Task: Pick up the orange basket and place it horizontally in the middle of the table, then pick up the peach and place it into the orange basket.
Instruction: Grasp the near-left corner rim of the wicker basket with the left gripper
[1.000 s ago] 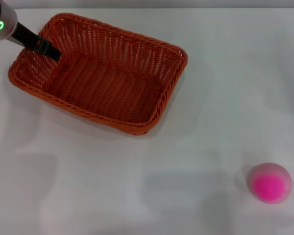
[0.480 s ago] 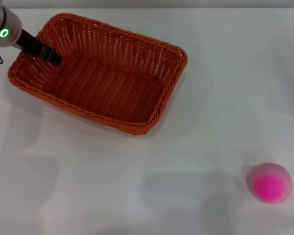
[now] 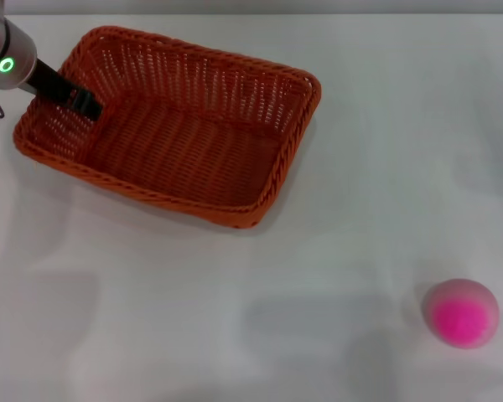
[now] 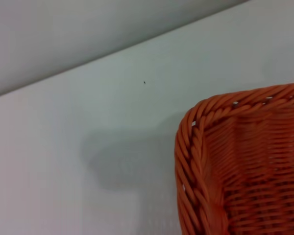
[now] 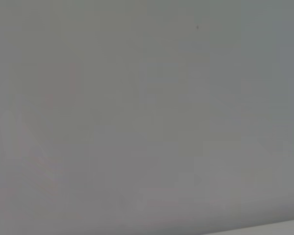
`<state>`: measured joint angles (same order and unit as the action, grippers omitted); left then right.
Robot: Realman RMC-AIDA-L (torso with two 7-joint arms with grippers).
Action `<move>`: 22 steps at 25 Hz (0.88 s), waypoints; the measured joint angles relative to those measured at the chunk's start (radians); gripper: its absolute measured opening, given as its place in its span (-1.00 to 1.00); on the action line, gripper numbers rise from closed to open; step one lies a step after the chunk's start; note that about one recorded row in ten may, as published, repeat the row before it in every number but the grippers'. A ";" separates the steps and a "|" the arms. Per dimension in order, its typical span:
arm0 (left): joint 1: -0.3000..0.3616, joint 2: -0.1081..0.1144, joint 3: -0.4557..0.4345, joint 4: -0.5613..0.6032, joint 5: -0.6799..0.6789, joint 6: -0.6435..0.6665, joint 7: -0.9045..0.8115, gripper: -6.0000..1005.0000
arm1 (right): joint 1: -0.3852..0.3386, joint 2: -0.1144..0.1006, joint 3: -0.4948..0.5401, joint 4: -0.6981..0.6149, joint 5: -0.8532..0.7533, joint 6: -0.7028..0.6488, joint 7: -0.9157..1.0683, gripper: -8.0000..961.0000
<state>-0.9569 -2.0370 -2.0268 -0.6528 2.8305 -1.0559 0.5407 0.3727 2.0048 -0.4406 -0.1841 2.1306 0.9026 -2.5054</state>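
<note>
Left gripper (image 3: 82,102) sits at orange basket (image 3: 172,126) far-left rim; can't tell if closed. Basket prob. light, stiff wicker — best taken by braided rim.

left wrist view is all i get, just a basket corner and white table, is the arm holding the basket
Observer: In the head view the left gripper reaches over the left end of the orange basket, down by its inner wall; I cannot tell whether it grips.
Operator: where's the peach
Observer: The peach sits alone on the table, toward the near right, well apart from the basket.
Operator: is the basket straight
Observer: No, it lies at a slant on the left half of the table.
Operator: right arm?
Observer: It shows in no view; its wrist camera sees only a blank grey surface.
</note>
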 joint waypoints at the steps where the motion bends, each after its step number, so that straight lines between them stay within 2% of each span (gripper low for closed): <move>1: 0.002 -0.001 0.000 -0.001 0.000 -0.010 -0.003 -0.06 | 0.000 0.000 -0.002 0.000 0.000 0.000 0.001 0.69; 8: 0.016 -0.012 0.001 -0.021 0.000 -0.050 -0.008 -0.18 | 0.000 0.000 -0.012 -0.006 0.000 0.000 0.010 0.69; 12: 0.065 -0.031 0.017 -0.130 0.001 -0.100 -0.020 -0.22 | 0.000 0.000 -0.013 -0.007 0.000 0.000 0.011 0.69; 17: 0.123 -0.034 0.096 -0.243 0.001 -0.127 -0.078 -0.33 | -0.002 0.000 -0.014 -0.008 0.000 0.000 0.011 0.69; 22: 0.149 -0.038 0.105 -0.295 0.001 -0.153 -0.096 -0.51 | -0.002 0.000 -0.023 -0.009 0.000 0.006 0.013 0.69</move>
<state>-0.8082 -2.0748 -1.9215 -0.9475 2.8317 -1.2091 0.4448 0.3710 2.0048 -0.4640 -0.1926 2.1306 0.9087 -2.4922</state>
